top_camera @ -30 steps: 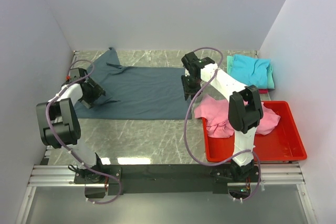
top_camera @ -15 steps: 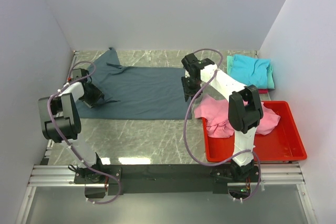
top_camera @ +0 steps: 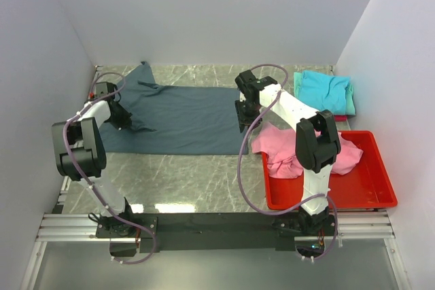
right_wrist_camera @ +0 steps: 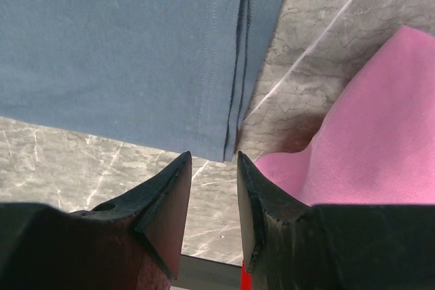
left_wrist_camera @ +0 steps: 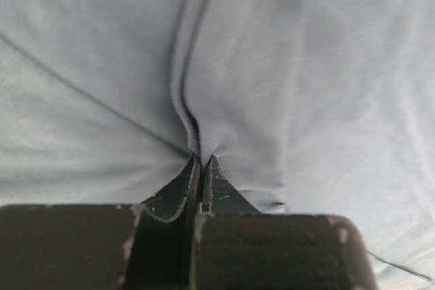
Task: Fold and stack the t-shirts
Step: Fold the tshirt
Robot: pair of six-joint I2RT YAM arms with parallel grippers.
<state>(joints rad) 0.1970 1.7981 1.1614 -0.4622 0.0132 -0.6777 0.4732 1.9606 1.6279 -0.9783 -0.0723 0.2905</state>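
Left wrist view: the slate t-shirt [left_wrist_camera: 285,66] is newly pinched tight by the left gripper [left_wrist_camera: 202,162] for folding, while nothing is held by the part-spread right gripper [right_wrist_camera: 213,162].

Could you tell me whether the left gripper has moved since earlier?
Yes: the left gripper edged slightly toward the back wall, closing on the blue-grey t-shirt.
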